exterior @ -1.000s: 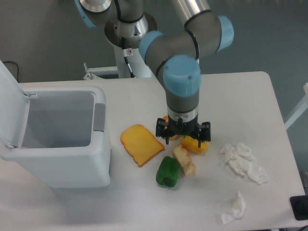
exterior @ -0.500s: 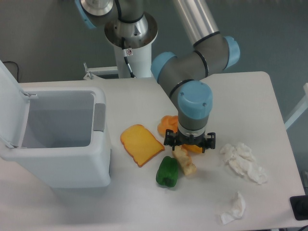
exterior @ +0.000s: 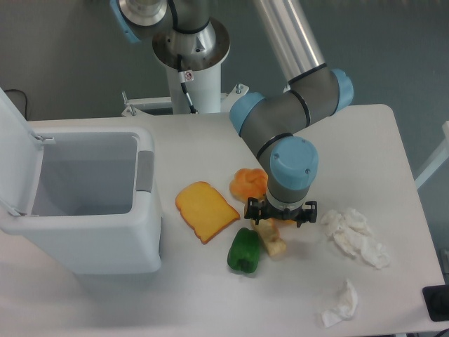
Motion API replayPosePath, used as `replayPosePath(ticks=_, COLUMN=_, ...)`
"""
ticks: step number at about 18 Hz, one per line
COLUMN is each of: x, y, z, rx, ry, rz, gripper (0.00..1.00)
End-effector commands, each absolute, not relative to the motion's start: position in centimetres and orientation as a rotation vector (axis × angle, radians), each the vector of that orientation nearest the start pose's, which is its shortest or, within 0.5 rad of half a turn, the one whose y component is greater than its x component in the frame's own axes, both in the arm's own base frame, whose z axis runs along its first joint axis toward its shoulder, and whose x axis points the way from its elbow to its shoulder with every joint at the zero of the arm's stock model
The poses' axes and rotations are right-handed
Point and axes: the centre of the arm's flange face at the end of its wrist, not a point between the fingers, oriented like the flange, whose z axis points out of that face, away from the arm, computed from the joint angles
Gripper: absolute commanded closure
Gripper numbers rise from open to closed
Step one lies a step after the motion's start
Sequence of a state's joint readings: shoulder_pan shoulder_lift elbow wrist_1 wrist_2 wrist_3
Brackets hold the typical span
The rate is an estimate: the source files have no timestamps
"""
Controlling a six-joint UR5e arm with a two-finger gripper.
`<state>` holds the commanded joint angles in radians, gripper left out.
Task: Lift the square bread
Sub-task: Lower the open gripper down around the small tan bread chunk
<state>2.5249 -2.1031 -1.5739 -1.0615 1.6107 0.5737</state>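
Tool (exterior: 279, 219) low over the square bread (exterior: 273, 241) — fingers spread wide open, not pinching it.

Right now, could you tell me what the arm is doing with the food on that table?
The gripper sits low over the square bread, which lies on the table beside the green pepper. It has not lifted the bread, and the gripper is wide open. The toast slice lies to the left, the round orange bun just behind the gripper. The open white bin and crumpled tissues sit off to either side.
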Motion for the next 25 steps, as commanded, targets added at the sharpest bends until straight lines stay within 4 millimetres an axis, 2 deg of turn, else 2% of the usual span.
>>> replayPosePath(ticks=6, x=-44.8, y=48.1, z=21.4, rx=-3.138, ry=-0.603, rz=0.006, gripper=0.0)
replayPosePath(ticks=17, x=-44.4, y=48.3, z=20.8, rx=-3.146, ry=-0.594, rz=0.001, gripper=0.0)
replayPosePath(ticks=20, x=-44.4, y=48.3, z=20.8, rx=-3.146, ry=-0.594, rz=0.001, gripper=0.1)
replayPosePath(ticks=25, x=-44.7, y=48.5, z=20.8, rx=-3.142, ry=-0.596, rz=0.006, gripper=0.1)
